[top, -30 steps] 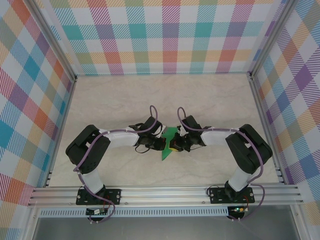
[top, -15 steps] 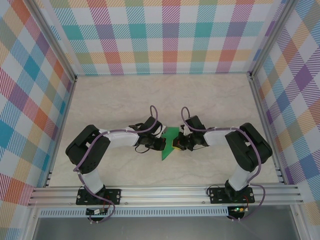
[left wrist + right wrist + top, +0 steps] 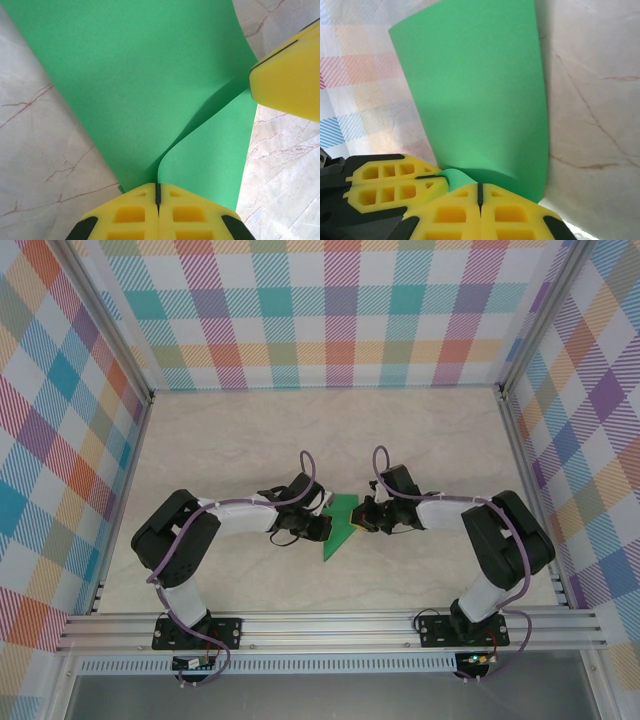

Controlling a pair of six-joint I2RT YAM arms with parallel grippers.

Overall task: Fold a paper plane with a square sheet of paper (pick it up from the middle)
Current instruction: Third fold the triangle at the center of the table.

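Near the middle of the marble table [image 3: 250,440], we see the square sheet of paper [image 3: 340,528] curled upward, left gripper [image 3: 158,192] pinching one side, right gripper [image 3: 480,192] empty at the other, both pressed tight together.

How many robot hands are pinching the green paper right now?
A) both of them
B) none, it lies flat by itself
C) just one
C: the left gripper is shut on one edge of the square sheet of paper, and the right gripper is shut but empty, while the sheet curves up between them.
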